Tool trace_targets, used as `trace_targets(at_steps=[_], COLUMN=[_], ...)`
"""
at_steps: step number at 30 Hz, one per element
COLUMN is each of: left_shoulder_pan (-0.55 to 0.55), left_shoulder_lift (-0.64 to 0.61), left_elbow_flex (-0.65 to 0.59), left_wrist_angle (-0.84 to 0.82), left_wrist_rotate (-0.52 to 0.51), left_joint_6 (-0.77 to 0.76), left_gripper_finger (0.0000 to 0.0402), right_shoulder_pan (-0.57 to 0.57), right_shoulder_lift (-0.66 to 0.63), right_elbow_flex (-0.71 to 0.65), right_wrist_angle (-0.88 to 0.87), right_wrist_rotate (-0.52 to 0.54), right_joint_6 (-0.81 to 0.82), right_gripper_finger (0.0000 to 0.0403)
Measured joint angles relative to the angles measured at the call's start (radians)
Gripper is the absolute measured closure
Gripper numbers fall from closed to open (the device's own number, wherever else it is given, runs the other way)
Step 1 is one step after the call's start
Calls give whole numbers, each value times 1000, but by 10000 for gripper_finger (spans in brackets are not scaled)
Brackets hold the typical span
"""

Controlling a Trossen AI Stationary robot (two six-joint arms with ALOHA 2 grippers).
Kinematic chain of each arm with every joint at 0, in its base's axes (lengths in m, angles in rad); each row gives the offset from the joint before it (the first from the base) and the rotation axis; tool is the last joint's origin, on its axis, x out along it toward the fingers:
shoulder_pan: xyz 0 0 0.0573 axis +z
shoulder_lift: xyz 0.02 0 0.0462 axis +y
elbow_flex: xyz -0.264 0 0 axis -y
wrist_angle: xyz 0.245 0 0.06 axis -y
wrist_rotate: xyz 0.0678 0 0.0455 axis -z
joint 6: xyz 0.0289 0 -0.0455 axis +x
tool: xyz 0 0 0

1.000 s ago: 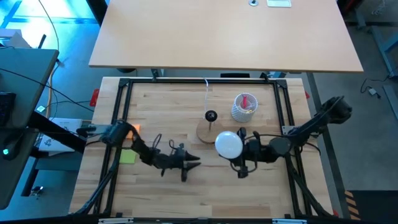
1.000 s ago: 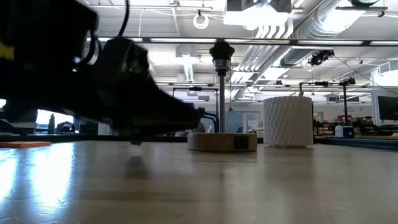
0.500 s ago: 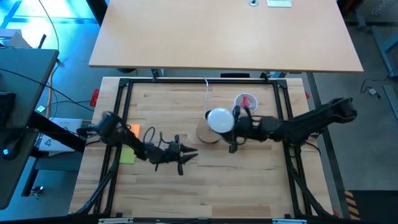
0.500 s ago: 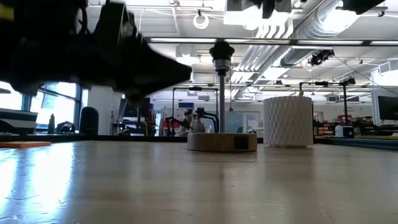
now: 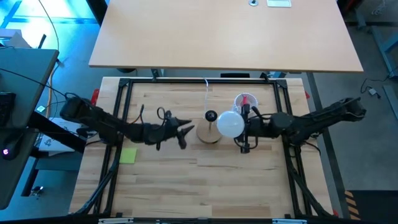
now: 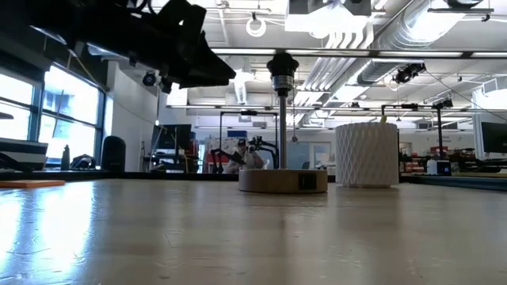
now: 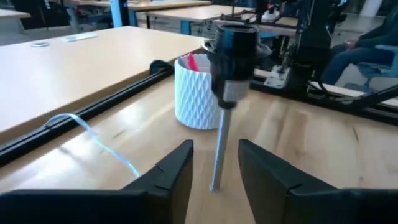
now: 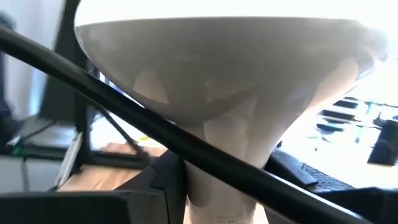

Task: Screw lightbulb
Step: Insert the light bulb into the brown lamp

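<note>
So there's one lightbulb in play, and the right gripper has it. The fingers are clamped on the narrow neck, which the right wrist view shows close up: white globe flaring out above, neck pinched between the dark fingers. From above, the bulb sits a bit toward the far edge from the middle of the table, just beside the lamp base on its right side. It looks lifted off the wood, but I can't tell how high.

One lamp base: a round wooden disc with a thin metal stem standing upright and a black-topped socket at the top. The bulb isn't on the socket; it's next to it, off to the right.

The left gripper is just left of the wooden disc, pointing at it. Its two fingers are spread apart with nothing in them, and in the left wrist view the stem lines up in the gap between them, farther off.

Other stuff, one of each: a white latticed cup with something pink in it, near the far edge just behind the bulb; a yellow-green sticky note near the left edge; and a thin pale cable running from the base toward the far edge.
</note>
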Motion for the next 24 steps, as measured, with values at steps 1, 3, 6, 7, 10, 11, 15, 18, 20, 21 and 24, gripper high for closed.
trace_targets(at_steps=[1, 3, 6, 7, 10, 11, 15, 18, 20, 21, 24], left_shoulder_pan=[22, 72, 144, 164, 203, 209, 205, 187, 180, 177, 178], left_shoulder_lift=[-2, 10, 51, 71, 133, 158, 243, 305, 350, 367, 415], left_elbow_flex=[1, 0, 0, 0, 0, 0, 15, 61, 101, 120, 171], left_wrist_angle=[0, 4, 10, 29, 132, 182, 349, 359, 358, 356, 359], left_wrist_rotate=[27, 70, 118, 138, 221, 254, 319, 309, 304, 303, 282], left_joint_6=[6, 49, 69, 69, 86, 104, 159, 204, 218, 218, 182], left_gripper_finger=[264, 247, 223, 215, 197, 192, 186, 185, 185, 185, 185], right_shoulder_pan=[-8, -33, -73, -82, -103, -110, -139, -158, -165, -167, -157], right_shoulder_lift=[10, 30, 33, 32, 33, 32, 33, 30, 29, 29, 20], right_elbow_flex=[0, 0, -1, -1, -1, -4, -119, -229, -292, -314, -363], right_wrist_angle=[-16, -60, -129, -140, -176, -186, -78, 112, 231, 276, 377], right_wrist_rotate=[-10, -12, -5, -5, -11, -12, -6, -4, 14, 15, 10], right_joint_6=[-8, -10, 20, 31, 38, 49, 122, 187, 213, 223, 226], right_gripper_finger=[256, 256, 256, 256, 256, 256, 256, 256, 256, 256, 256])
